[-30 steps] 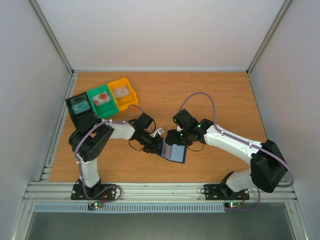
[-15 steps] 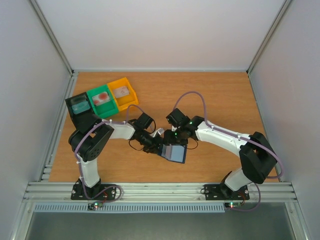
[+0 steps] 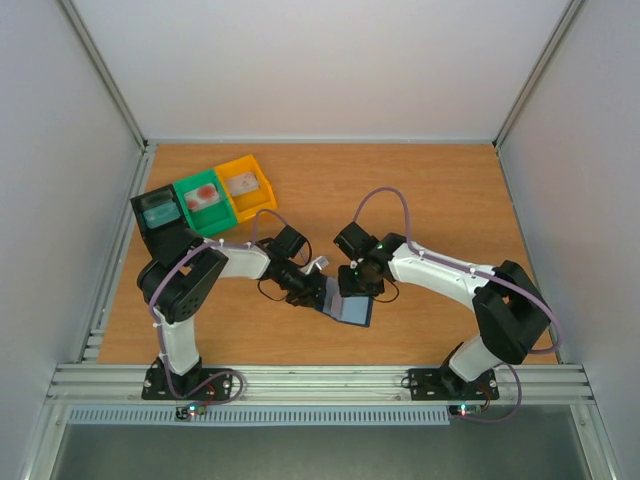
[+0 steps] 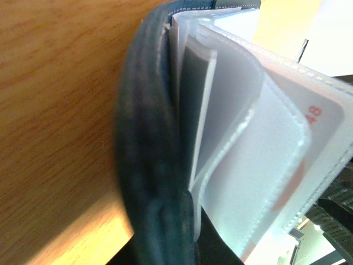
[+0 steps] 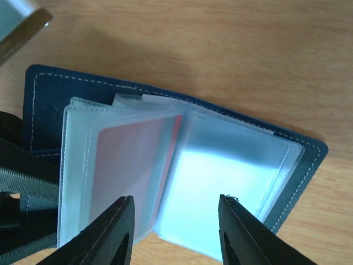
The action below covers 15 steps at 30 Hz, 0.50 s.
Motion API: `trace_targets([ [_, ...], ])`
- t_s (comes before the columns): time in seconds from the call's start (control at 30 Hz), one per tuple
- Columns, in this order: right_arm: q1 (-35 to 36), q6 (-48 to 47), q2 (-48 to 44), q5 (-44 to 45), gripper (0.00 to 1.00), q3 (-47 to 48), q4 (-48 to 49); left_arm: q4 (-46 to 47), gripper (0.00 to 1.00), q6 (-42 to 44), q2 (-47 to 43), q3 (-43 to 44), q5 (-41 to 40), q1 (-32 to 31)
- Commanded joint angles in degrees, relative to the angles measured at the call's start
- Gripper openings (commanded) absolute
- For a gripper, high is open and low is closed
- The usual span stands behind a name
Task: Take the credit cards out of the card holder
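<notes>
Card holder (image 3: 352, 310), flat dark navy-blue bifold with clear plastic sleeves: one, open on the wooden counter (image 3: 420, 190), lower centre of the top view, between the two hands.

Credit cards, four counted:
- One red card (image 5: 129, 165) sits inside a clear sleeve of the holder.
- One teal card (image 3: 158, 212) lies in the black plastic bin (image 3: 137, 208).
- One pale card with a red mark (image 3: 203, 198) lies in the green plastic bin (image 3: 183, 190).
- One plain pale card (image 3: 243, 184) lies in the yellow plastic bin (image 3: 265, 195).

Three bins, in a row at upper left.

Left hand (image 3: 315, 290): low, reaching right, clamped tight on the holder's left edge.

Right hand (image 5: 176, 232): pointing down over the holder, jaws partly apart with a clear gap. Its fingers (image 5: 118, 232) straddle the fanned sleeves. Whether they touch the sleeves, cannot tell.

Against a second ago, the right hand has lowered and still covers the holder's top edge. Holder, left arm and bins are unchanged.
</notes>
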Motion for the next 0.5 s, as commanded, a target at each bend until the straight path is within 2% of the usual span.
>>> trace_targets([
  [0.0,0.77,-0.35,-0.47,0.52,0.44,2.21,-1.76,1.48,0.00,0.56,1.52,0.90,1.07,-0.32],
  [0.2,4.31,-1.12,-0.36,4.34,0.52,8.66,-4.85,1.52,0.00,0.47,1.48,0.81,1.10,-0.32],
  [0.47,4.86,0.78,3.07,7.71,0.50,9.00,-5.36,1.57,0.00,0.55,1.46,0.81,1.20,-0.26],
])
